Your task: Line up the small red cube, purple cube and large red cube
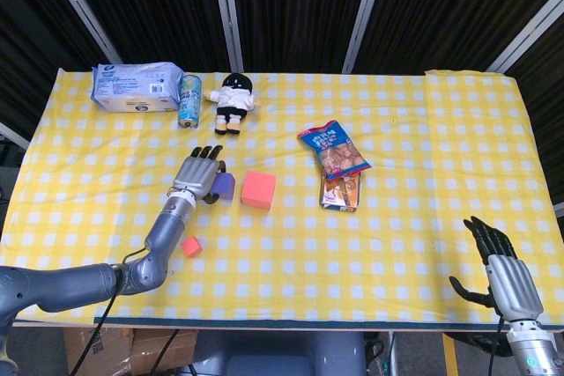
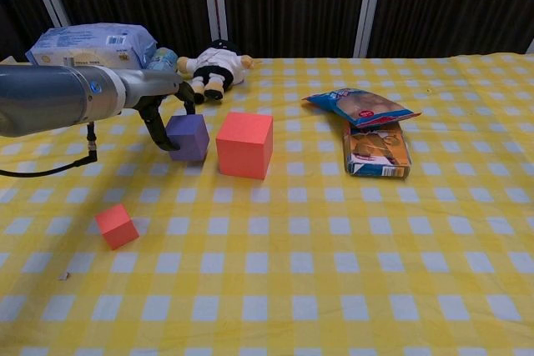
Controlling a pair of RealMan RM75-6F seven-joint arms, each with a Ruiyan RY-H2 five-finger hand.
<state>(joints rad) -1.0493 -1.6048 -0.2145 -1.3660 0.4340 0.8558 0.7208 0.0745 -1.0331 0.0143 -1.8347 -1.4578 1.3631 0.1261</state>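
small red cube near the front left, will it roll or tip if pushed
The small matte red cube probably slides rather than rolls: it sits on a flat face. It looks light, so the yellow checked tablecloth may snag it and make it twist.
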